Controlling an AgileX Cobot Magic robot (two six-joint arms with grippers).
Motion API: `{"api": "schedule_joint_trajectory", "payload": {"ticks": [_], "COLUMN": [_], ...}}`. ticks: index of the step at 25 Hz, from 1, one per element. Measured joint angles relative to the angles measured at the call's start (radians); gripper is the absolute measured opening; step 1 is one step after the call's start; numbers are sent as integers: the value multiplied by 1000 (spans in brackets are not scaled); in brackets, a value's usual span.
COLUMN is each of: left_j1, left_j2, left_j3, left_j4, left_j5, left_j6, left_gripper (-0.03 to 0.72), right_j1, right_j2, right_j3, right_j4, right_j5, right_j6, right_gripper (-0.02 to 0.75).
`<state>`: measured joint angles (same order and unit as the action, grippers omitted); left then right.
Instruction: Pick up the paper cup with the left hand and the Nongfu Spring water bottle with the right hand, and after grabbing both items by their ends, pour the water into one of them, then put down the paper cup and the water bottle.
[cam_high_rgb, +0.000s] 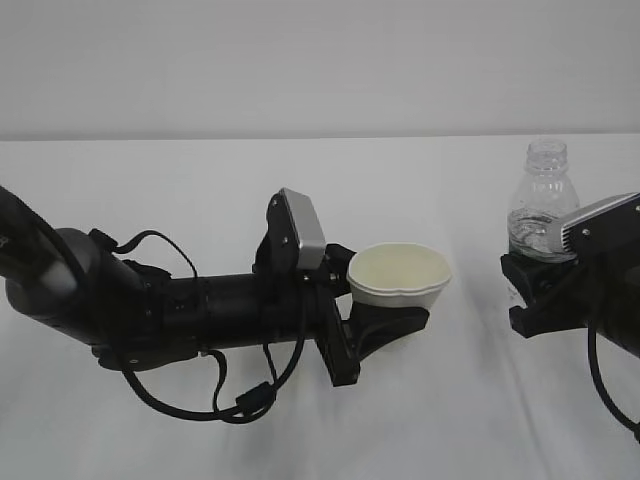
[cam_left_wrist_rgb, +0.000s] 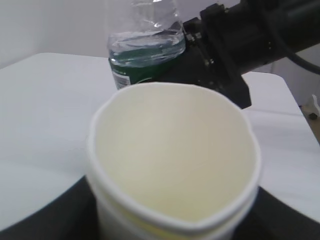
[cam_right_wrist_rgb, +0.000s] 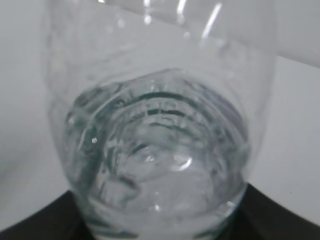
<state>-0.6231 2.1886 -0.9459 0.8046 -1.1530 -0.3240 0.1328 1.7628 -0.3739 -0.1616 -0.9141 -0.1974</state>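
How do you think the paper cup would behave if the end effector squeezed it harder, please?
The paper cup would probably crumple: its rim already looks bent out of round. It appears empty, so likely very light and easy to knock. Thin walls suggest it would give rather than slip.

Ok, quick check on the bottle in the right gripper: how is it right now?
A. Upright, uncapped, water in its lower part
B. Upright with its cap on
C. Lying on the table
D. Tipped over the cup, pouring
A: the bottle stands upright in the right gripper, its mouth open, water low inside, well apart from the cup held by the left gripper.
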Motion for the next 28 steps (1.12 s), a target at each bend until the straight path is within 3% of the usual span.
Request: {"api": "schedule_joint_trajectory", "payload": {"ticks": [8,28], "left_j1": [-70,-74], "left_j2": [0,0], "left_j3": [-21,-23], "left_j4": [9,-6], "left_j5": [0,0], "left_j6": [0,0], "left_gripper": [436,435], "right_j1": [0,0], "right_j2": [-19,-165], "right_j3": [0,3], "right_j4": [-2,0], "right_j5": [30,178], "right_j6": [-71,-305], "right_gripper": [403,403]}}
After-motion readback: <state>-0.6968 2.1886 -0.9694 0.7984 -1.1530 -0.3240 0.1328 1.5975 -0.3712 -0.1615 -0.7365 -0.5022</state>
